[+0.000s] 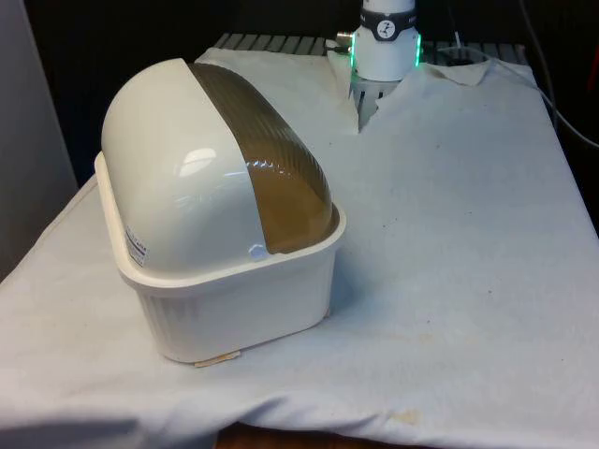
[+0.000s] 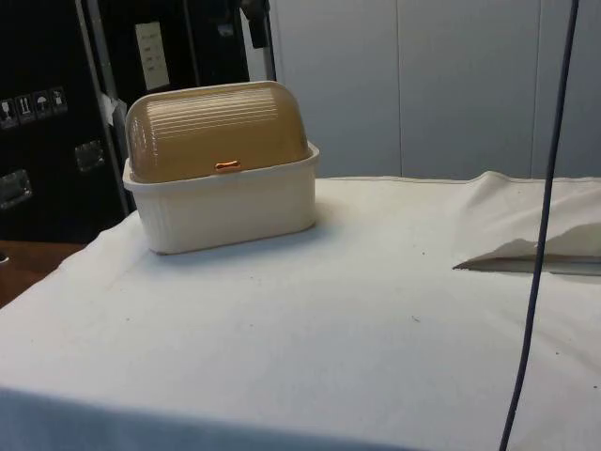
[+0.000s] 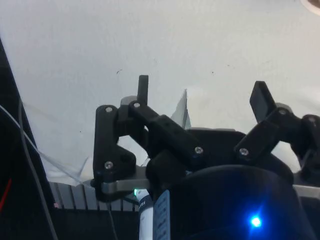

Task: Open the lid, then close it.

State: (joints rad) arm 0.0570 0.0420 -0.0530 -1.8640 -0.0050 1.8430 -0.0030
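A cream plastic bread box [image 1: 225,299] stands on a table covered by a white cloth [image 1: 449,281]. In the front view it sits toward the front view's left side of the table, nearer the camera's edge than the far edge. It has a ribbed cream base with a flared rim and a domed top. One end of the dome is a glossy cream panel [image 1: 178,178]. A translucent brown roll-top lid [image 1: 271,178] arches across the dome and comes down to the rim of the base, so the box is closed.

In the side view the same bread box [image 2: 225,202] stands near the far left corner of the table, with its lid [image 2: 216,132] facing the camera. The lid shows fine horizontal ribs. A small orange-brown handle [image 2: 227,165] sits low on the lid, just above the base's rim. The cloth [image 2: 329,329] lies fairly smooth, with a raised fold [image 2: 512,202] toward the right edge. A dark cable [image 2: 537,244] hangs in front of the camera.

In the wrist view the black gripper [image 3: 200,95] hangs above bare white cloth [image 3: 150,40], well apart from the box. Its two fingers [image 3: 143,90] stand wide apart with nothing between them.
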